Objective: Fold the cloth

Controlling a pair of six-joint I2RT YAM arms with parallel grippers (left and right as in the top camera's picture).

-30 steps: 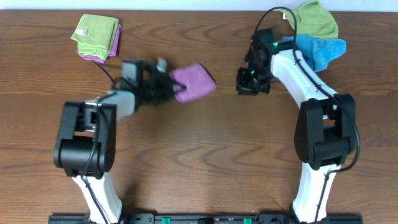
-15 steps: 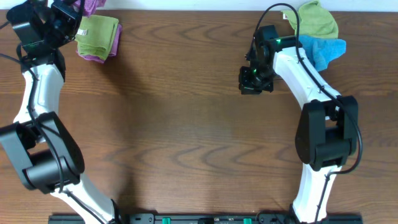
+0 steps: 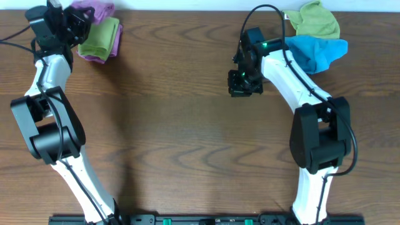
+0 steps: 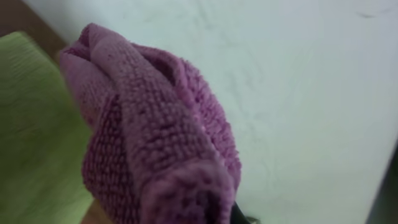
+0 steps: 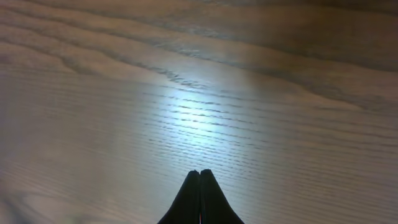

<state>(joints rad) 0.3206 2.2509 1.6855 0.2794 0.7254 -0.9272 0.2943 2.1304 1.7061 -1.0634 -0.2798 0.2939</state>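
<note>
The lilac-purple cloth (image 3: 94, 10) is bunched up in my left gripper (image 3: 80, 17), at the table's far left back corner. It hangs just above and behind the lime-green pad (image 3: 100, 37). In the left wrist view the cloth (image 4: 155, 137) fills the middle and hides the fingers. The green pad (image 4: 28, 124) lies to its left. My right gripper (image 3: 240, 89) is shut and empty, low over bare wood at the centre-right. Its closed tips show in the right wrist view (image 5: 199, 180).
A small purple pad (image 3: 94, 58) lies under the lime-green one. A crumpled green cloth (image 3: 319, 19) and a bright blue cloth (image 3: 315, 51) lie at the back right, beside the right arm. The table's back edge meets a white surface (image 4: 298, 74).
My left arm has swung from the table's middle to the far left back corner, carrying the purple cloth with it. My right gripper has shifted slightly left.
</note>
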